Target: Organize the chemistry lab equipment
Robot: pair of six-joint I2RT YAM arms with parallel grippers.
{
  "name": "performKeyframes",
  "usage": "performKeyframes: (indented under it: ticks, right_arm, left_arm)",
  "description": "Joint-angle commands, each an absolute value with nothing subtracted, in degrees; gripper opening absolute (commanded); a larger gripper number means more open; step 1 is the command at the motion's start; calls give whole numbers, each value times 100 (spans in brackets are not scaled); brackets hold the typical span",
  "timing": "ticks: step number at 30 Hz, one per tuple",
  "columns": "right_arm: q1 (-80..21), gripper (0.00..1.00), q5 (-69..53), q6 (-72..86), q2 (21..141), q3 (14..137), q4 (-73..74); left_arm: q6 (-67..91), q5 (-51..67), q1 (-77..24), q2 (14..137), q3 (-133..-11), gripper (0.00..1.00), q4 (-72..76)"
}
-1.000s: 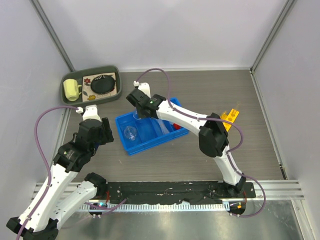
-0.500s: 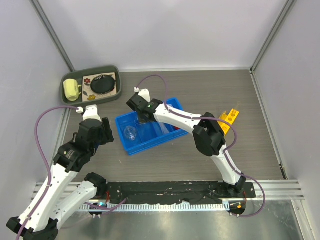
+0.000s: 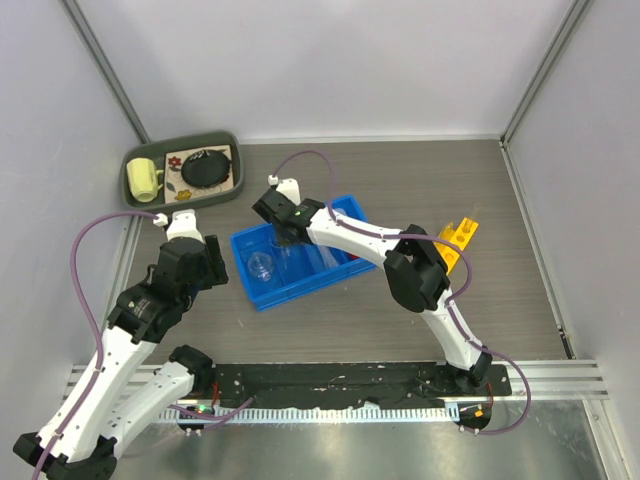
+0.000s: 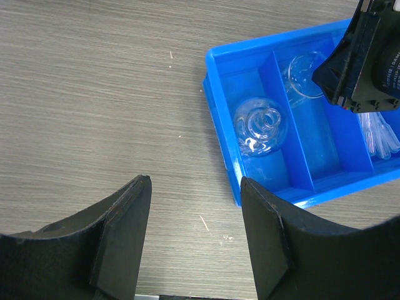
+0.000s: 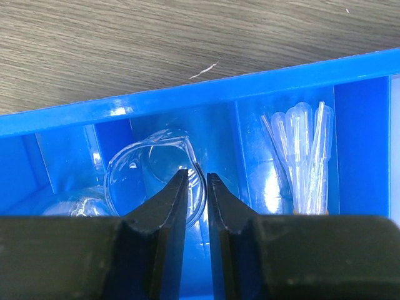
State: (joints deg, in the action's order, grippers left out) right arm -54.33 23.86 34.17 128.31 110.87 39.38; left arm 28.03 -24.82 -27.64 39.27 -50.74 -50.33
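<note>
A blue bin (image 3: 262, 297) with dividers lies mid-table. One clear beaker (image 4: 260, 127) sits in its left compartment. A second beaker (image 5: 153, 178) lies in the middle compartment, and thin clear pipettes (image 5: 306, 156) fill the compartment to its right. My right gripper (image 5: 197, 174) reaches down into the middle compartment (image 3: 285, 235). Its jaws stand slightly apart around that beaker's rim, with a gap showing beside the glass. My left gripper (image 4: 195, 182) hangs open over bare table left of the bin (image 4: 219, 112), holding nothing. A yellow rack (image 3: 455, 240) peeks out behind the right arm.
A dark green tray (image 3: 228, 140) at the back left holds a yellow mug (image 3: 143, 180) and a round black object (image 3: 205, 168). White walls close in the table on three sides. The right arm stretches over the bin's right half.
The right gripper moved straight down into the bin's middle compartment with the beaker, and its jaws have parted slightly. The left arm has not moved.
</note>
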Motion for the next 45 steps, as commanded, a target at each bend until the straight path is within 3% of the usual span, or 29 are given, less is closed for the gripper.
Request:
performKeyframes:
  ticks: [1,9,19,26,38,45]
  right_arm:
    - [-5423,26,2452,3524,12788,11109,3744]
    - [-5440,35,2610,3516,12709,11293,4051]
    - [-5467,36,3348,3358,11858,11066,4500]
    - [-5475,53,3639,3428,10776,10127,4412]
    - [-5476,60,4482,3946,9142,8501,5106]
    - [-5353,71,4667,4596,8272,7490,5537]
  left_arm:
    - [2751,-2452,-2777,3937,-5071,63,-4772]
    - [2742,-2452,-2769,3946,-5071,63,-4781]
    - [2742,-2452,-2769,3929,-5071,63,-4781]
    - [2742,-2452,-2769,3929,-5063,63,-4781]
    - [2751,-2452,-2769,3885,-5071,63,-4790]
    - [2751,-2435,-2769,3841,-5071,63,-4790]
